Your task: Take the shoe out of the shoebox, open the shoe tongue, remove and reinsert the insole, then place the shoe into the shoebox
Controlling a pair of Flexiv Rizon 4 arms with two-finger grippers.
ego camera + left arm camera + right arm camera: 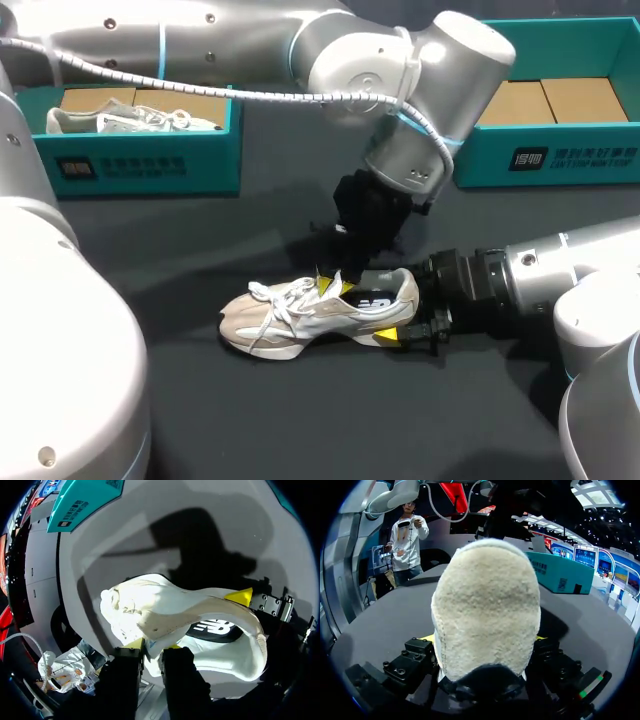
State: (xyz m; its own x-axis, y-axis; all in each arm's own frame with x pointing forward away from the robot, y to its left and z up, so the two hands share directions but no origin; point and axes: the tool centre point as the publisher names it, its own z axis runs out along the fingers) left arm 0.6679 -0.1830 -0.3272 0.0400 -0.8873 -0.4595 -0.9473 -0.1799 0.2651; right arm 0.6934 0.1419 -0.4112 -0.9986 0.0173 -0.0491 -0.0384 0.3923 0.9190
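R claw (392, 308) comes in low from the right, clamped on heel of shoe (300, 315), one yellow tip each side. L claw (332, 286) hangs over shoe from above, tips nearly together, closing on shoe's tongue. Shoe sits on its sole mid-table (300, 420), toe to my left. At back: L shoebox (140, 160) w/ second shoe (130, 120) inside; R shoebox (560, 150) well apart. L arm's wrist blocks the shoe opening from above.

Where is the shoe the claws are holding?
In the head view the shoe sits centrally on the table, in front of the left shoebox and right shoebox, the right claw clamping its heel and the left claw closing on its tongue.
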